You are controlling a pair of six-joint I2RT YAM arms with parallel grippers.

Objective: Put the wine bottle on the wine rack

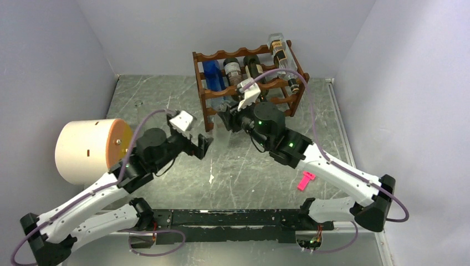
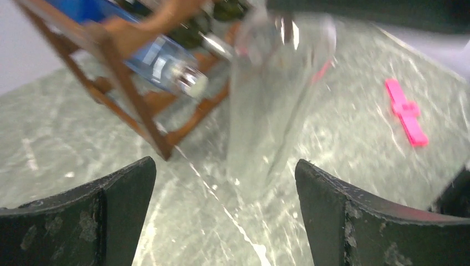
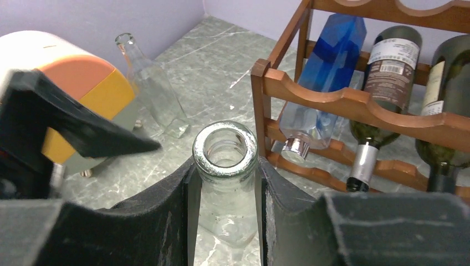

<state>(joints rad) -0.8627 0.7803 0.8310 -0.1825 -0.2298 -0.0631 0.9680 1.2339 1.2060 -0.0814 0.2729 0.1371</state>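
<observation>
A clear glass wine bottle (image 3: 225, 152) is held upright above the table just in front of the wine rack's left end. My right gripper (image 3: 225, 166) is shut on its neck just under the rim; in the top view the gripper (image 1: 226, 117) sits by the rack's left front post. The reddish-brown wooden wine rack (image 1: 249, 83) holds a blue bottle (image 3: 327, 72), dark bottles (image 3: 388, 77) and a clear one on top (image 1: 280, 52). My left gripper (image 2: 224, 166) is open and empty, facing the held bottle (image 2: 271, 100) from a short distance, apart from it.
A cream and orange cylinder (image 1: 91, 149) lies at the left by the left arm. A second clear bottle (image 3: 149, 88) stands near it. A pink clip (image 1: 305, 181) lies on the table at the right. Walls close in the left, back and right sides.
</observation>
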